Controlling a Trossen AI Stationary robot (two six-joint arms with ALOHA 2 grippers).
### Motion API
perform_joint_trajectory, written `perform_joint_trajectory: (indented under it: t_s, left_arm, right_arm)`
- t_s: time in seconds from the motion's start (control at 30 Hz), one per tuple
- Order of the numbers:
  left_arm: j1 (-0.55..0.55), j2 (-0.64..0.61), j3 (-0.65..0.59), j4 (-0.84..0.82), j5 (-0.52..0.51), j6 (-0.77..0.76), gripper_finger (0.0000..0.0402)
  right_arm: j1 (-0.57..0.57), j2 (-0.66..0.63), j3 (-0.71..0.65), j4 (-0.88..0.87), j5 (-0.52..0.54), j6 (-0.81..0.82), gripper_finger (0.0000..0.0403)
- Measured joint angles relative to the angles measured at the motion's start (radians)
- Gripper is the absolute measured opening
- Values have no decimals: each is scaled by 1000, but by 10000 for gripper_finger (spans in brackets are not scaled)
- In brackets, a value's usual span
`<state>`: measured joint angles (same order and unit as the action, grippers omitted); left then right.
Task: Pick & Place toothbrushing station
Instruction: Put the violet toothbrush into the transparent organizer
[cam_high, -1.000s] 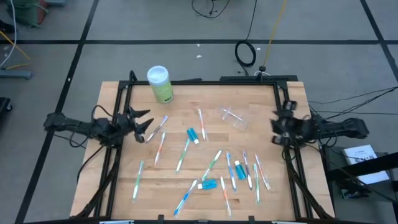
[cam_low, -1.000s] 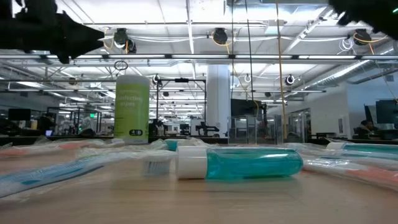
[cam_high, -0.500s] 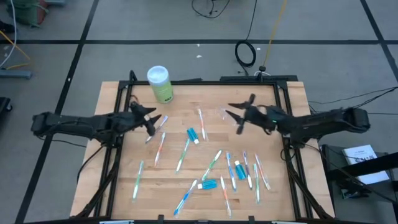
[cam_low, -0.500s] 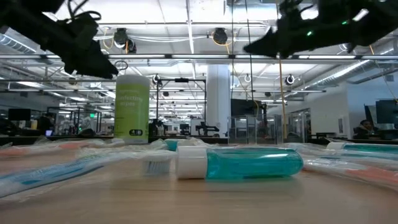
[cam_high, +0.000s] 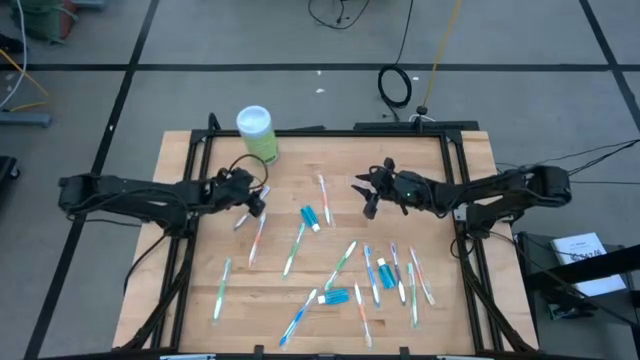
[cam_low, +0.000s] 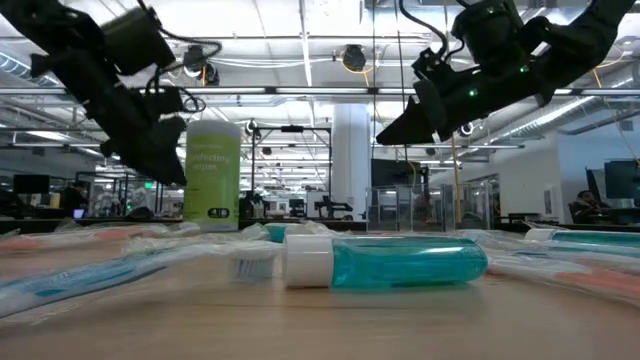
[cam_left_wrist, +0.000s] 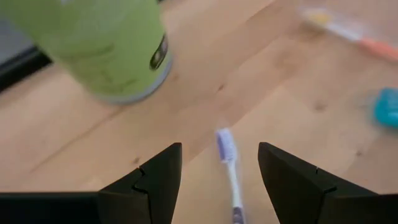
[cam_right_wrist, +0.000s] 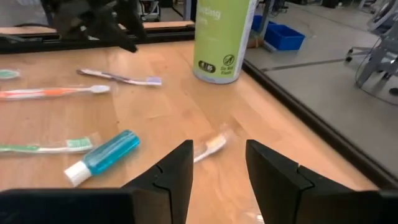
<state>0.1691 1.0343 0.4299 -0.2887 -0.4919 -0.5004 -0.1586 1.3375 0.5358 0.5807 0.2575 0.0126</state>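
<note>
The left claw hangs over the far left part of the table, its fingers spread apart with nothing between them; in the left wrist view a toothbrush with a purple-tinted head lies on the wood directly in line with the gap between the two fingers, untouched, and the light-green canister stands on the table just beyond it, toward the far edge. The right claw is out over the far middle of the table, also open and empty, raised above the wood in the low view. In the right wrist view a clear-wrapped toothbrush lies on the table just ahead of the gap between its fingers, with a blue toothpaste tube lying flat to one side and an orange-handled toothbrush farther off. Seen from above, that tube lies near the middle of the table, between the two claws and slightly nearer than both. The remaining toothbrushes are scattered across the near half of the table, with a cluster of them at the near right around a second blue tube, well apart from either claw.
</note>
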Motion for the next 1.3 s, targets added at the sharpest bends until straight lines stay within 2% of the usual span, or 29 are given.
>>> perform_joint_trajectory:
  t_s: [0.2,0.37,0.57,0.7,1.13,1.3]
  left_arm:
    - [91,107,-1,3,208,-28,218]
    - [148,192,-1,29,215,-29,218]
    - [193,256,-1,101,298,24,213]
    - [198,275,-1,120,318,49,176]
    - [246,277,-1,141,347,103,14]
    - [247,277,-2,201,366,137,14]
  right_arm:
    - [10,11,0,-3,0,6,141]
    - [10,10,0,-3,0,64,141]
    - [10,11,-20,-2,0,105,141]
    - [10,11,-27,-3,0,118,141]
    - [10,10,-27,5,-1,118,141]
    - [10,10,-27,5,0,118,141]
